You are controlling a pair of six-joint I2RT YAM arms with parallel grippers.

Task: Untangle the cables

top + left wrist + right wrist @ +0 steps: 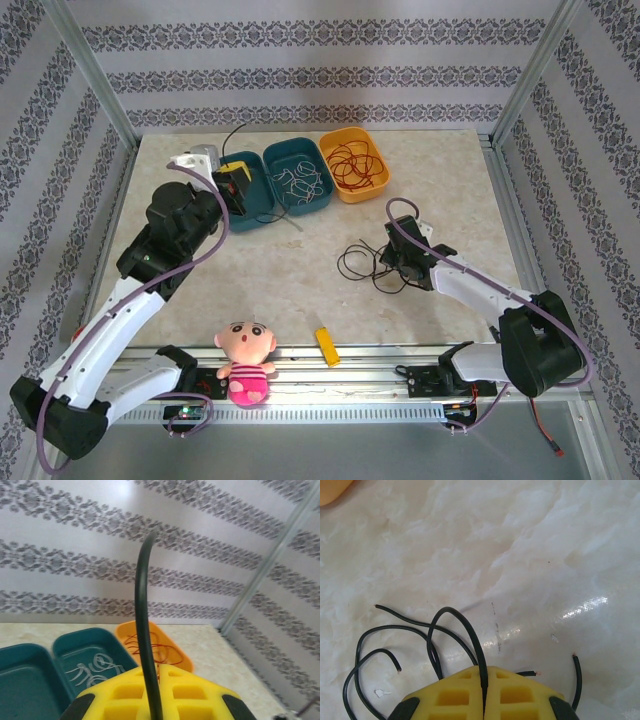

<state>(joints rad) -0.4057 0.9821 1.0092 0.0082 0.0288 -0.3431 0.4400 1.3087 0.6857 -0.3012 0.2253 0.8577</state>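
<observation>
My left gripper hovers over the left teal tray, shut on one black cable that rises straight up between its yellow fingers. White cables lie in the middle teal tray, red cables in the orange tray. On the table's right half, my right gripper is down at the marble surface, shut on another black cable that arches out of its jaws. Loose black cables loop beside it to the left.
A pink doll and a small yellow block lie at the near edge between the arm bases. A white bracket sits on my left wrist. Metal frame posts and patterned walls enclose the table.
</observation>
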